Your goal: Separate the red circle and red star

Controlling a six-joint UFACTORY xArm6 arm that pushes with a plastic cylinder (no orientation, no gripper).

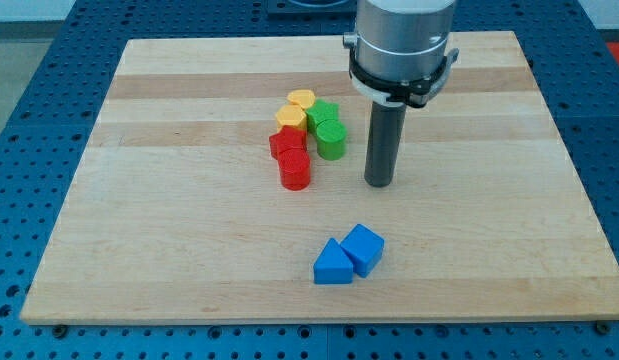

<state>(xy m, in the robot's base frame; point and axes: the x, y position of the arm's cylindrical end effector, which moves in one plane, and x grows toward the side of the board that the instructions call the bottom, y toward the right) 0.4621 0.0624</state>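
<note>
Blue pair: blue triangle [332, 264] and blue cube [364, 248], touching, nearest the view's bottom, well apart from everything else. Count: two blue.

Red circle [295, 170]: lower block of the red pair, at the bottom edge of the cluster. Short cylinder, upright.

Red star [286, 144]: just above the circle and touching it, slightly toward the view's left. Count: two red.

My tip [379, 184]: on the board at the view's right of the cluster, near the green blocks and about level with the red circle, touching no block. The rod carries no jaws, so nothing spreads or pinches; it can only shove.

Handling (judgement): small, rigid, likely light plastic blocks on smooth wood [189, 250]. They should slide easily and may spin or skid off a glancing push. The circle's round side will roll off the tip unless struck through its centre. No hold is possible; contact belongs at the seam between the two reds, or square on the circle's upper side to drive it toward the view's bottom.

Green blocks: green star [323, 115] and green cylinder [331, 140], touching, at the right of the reds. Count: two green.

Yellow blocks: yellow hexagon [301, 99] farthest, second yellow block [290, 119], shape unclear, just below. Count: two yellow.

Risk (judgement): the greens lie between tip and reds.
</note>
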